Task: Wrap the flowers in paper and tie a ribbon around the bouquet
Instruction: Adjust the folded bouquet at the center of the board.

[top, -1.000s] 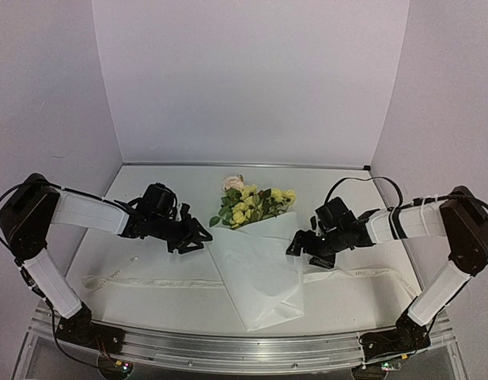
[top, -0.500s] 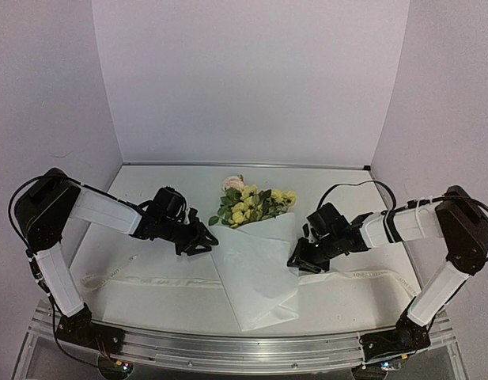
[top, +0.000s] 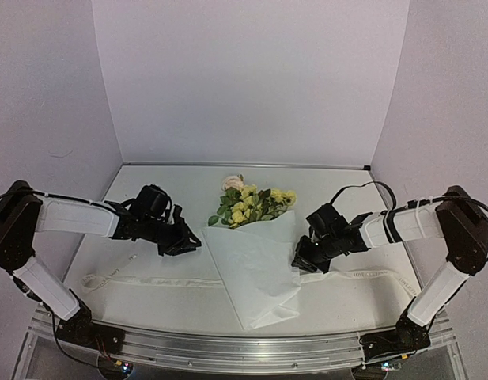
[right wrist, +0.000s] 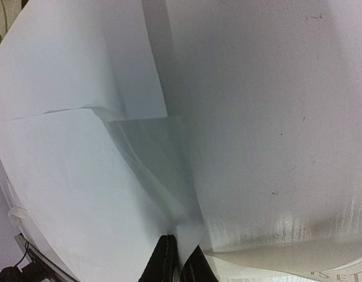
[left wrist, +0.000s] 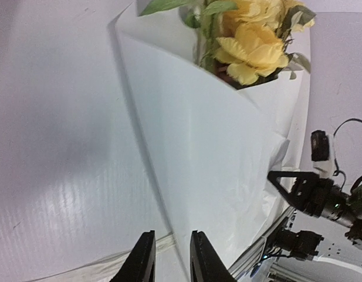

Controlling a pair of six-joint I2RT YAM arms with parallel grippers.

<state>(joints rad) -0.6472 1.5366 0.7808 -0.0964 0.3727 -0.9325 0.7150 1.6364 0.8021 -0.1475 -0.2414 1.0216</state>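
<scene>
Seen from above: bouquet [top: 255, 257] lying flat in the middle of the desk [top: 149, 190], long axis running far to near, slightly tilted. Yellow flowers [top: 251, 204], with one pale rose, poking out of the wide far mouth of the paper [top: 259, 277] cone. Stems hidden inside. Pointed tip aimed at the near edge. Off-white ribbon [top: 156, 281] stretched crosswise on the desk, left to right, passing under the lower part of the cone, untied, one tail out on each side.

Just beside the cone's left edge, level with its middle: left claw [top: 187, 244], aimed rightward at it. Fingers narrowly parted, gripping nothing visible. In the wrist view, the paper's edge and a strip of ribbon lying in line with the gap.

At the cone's right edge, touching the paper: right claw [top: 300, 261]. Clenched, a corner of the loose flap apparently pinched between the fingers.

Probably mid-wrap: right flap to be drawn leftward, across the cone's axis. Right arm the one in contact. Left arm near enough to steady the opposite edge. Ribbon not yet looped around anything.
</scene>
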